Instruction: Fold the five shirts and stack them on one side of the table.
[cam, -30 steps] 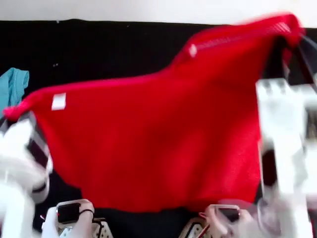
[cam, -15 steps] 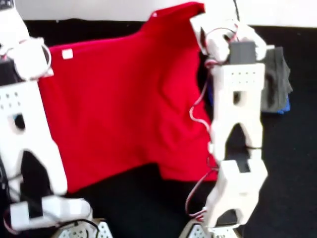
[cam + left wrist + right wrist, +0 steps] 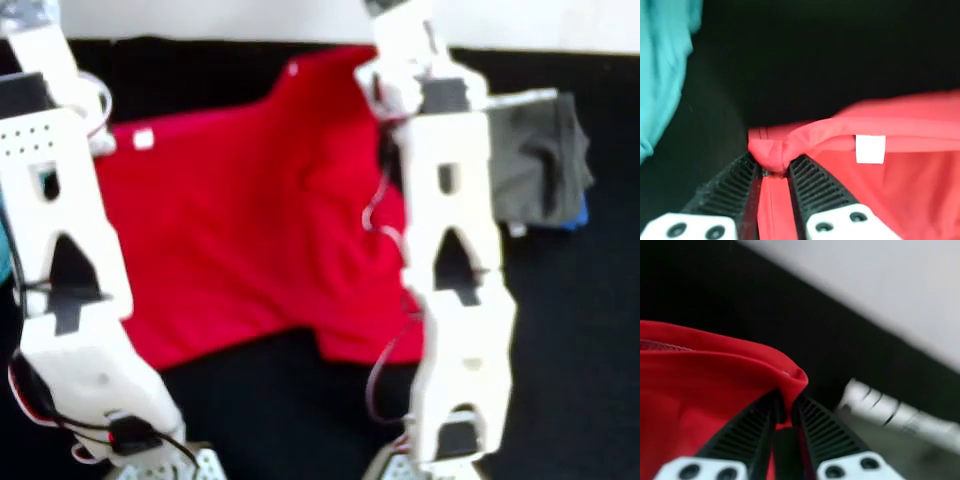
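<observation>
- One red shirt, smooth fabric with a white tag, is spread on the black table.
- Left gripper: clamped on a bunched red corner.
- Right gripper: clamped on another red corner.
- One teal shirt lies near the left gripper.
- One folded grey shirt lies on the right, over a blue layer.
- Two white arms, the left arm and the right arm, cover the red shirt's edges.

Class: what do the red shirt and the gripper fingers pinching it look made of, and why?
The red shirt: soft matte fabric, probably knit; it bunches and creases where pinched. The left gripper has black, matte, ribbed fingers: likely plastic or rubber.
</observation>
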Tool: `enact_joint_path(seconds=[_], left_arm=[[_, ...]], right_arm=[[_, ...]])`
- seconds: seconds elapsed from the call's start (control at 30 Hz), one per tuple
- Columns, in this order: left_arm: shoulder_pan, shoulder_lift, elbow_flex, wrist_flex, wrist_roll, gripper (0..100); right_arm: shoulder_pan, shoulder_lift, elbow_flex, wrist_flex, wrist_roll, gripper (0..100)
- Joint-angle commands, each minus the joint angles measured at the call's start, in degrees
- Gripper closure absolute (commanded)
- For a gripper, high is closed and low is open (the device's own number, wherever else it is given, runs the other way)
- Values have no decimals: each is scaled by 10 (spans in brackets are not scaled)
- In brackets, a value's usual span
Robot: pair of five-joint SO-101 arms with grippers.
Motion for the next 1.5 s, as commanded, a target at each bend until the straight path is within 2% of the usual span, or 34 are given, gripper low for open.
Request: enact_joint_path(seconds=[0.0,0.07,0.23,0.33,0.47,0.63,0.73,0.9,1.07,1.23,1.37,1.47], left_arm=[[-6,19,-22,69,-4,991],[-7,21,-22,94,-4,991],[-20,-33,-1,98,-3,991],[-19,-113,111,98,-7,991],[-12,-219,311,90,-42,991],[-12,-330,500,25,-52,991],[-9,-378,582,0,-53,991],[-11,-418,697,-52,-88,991],[-12,-426,763,-90,-92,991],[-9,-422,780,-109,-92,991],[-9,-422,798,-152,-92,991],[-9,-422,811,-156,-92,987]], right_arm=[[-2,5,-31,80,-59,993],[-1,-2,-31,124,-79,993],[10,-47,-31,230,-84,993],[10,-68,-30,298,-82,993],[30,-107,8,306,-84,993],[36,-204,212,304,-80,993],[35,-282,376,274,-80,993],[63,-414,636,151,-78,993],[79,-522,859,52,-40,993],[82,-587,966,-7,-40,993],[82,-593,982,-27,-40,993],[80,-593,979,-28,-40,992]])
